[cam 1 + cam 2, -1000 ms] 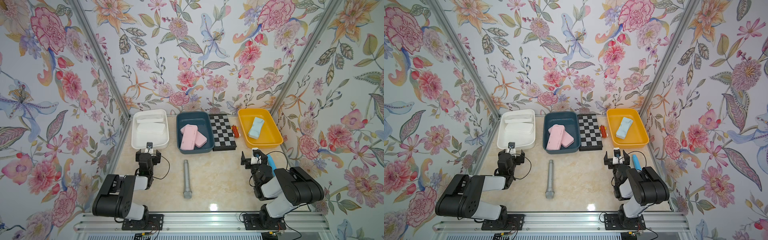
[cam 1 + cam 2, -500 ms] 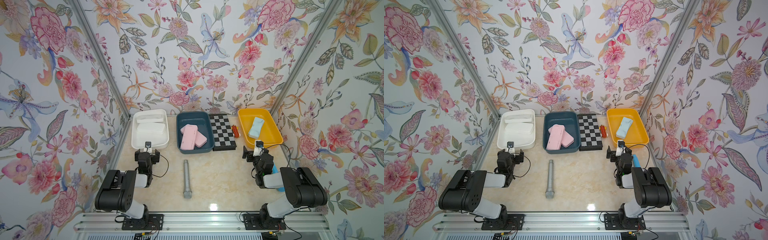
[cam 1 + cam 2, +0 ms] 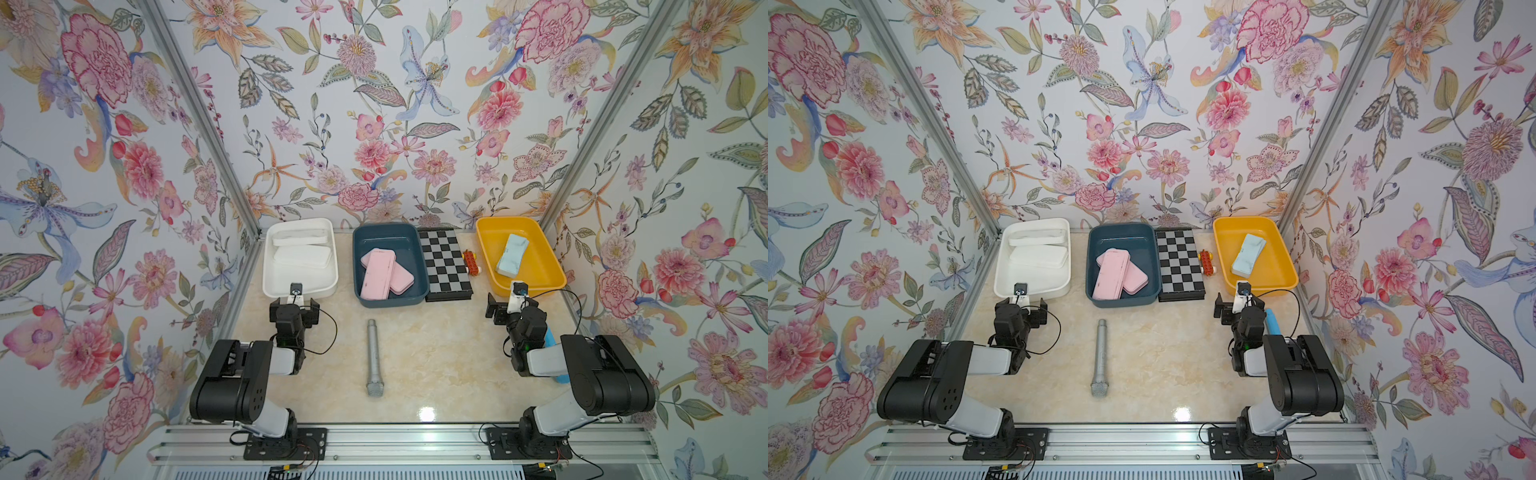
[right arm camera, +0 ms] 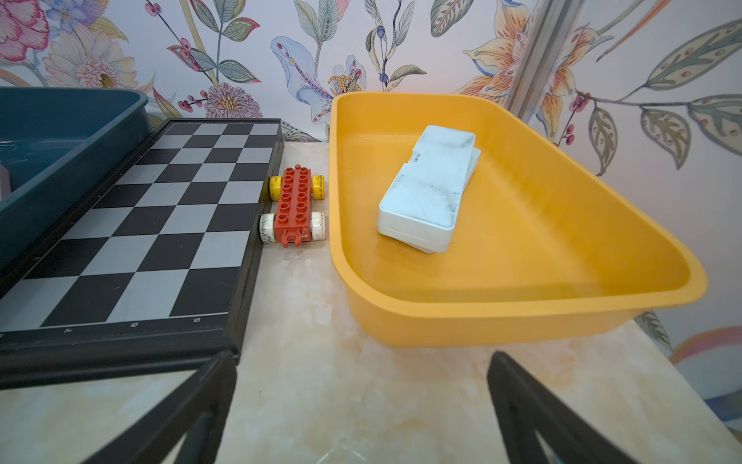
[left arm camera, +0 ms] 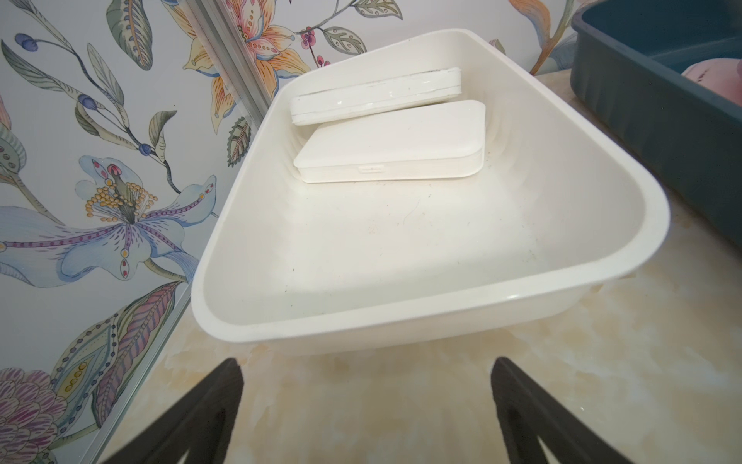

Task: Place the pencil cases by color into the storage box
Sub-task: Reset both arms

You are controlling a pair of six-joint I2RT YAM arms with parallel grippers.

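Risk: with white pencil cases (image 5: pixel 389 148) in white box (image 5: pixel 401 309), pink cases (image 3: pixel 378 274) in blue box (image 3: pixel 390 301), pale-blue cases (image 4: pixel 425 193) in yellow box (image 4: pixel 502 297), the wide, empty left gripper (image 5: pixel 363 361) or right gripper (image 4: pixel 361 355) could clip a near rim.

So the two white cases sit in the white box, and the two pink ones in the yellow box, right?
Not quite. The pink cases lie in the dark blue box, as both top views show; the yellow box holds the pale blue cases. The white cases are in the white box.
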